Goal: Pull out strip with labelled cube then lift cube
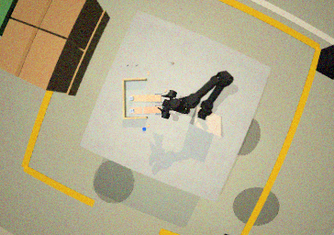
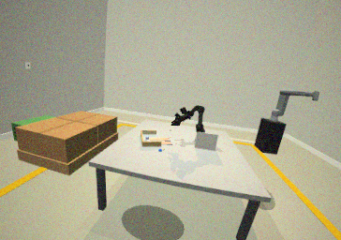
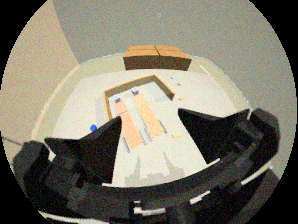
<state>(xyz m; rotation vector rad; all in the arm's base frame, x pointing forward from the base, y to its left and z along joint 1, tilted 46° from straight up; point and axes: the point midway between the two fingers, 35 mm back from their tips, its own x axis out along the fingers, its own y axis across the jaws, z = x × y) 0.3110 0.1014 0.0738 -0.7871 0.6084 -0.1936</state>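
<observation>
We see the gripper (image 1: 167, 104) with its jaws spread wide and nothing between them, poised at the near ends of two tan strips (image 1: 148, 104) that lie side by side on the pale surface (image 1: 220, 66). In the wrist view the two dark fingers frame both strips (image 3: 139, 119), which run away from us into a three-sided wooden frame (image 3: 141, 83); we cannot tell whether either finger touches a strip. At the far end of each strip, inside the frame (image 1: 125, 98), sits a small pale cube (image 1: 132, 98), the other cube (image 1: 132, 110) just beside it; which one bears the label is too small for us to make out. A small blue dot (image 1: 144, 129) lies on the surface near the frame's open side.
</observation>
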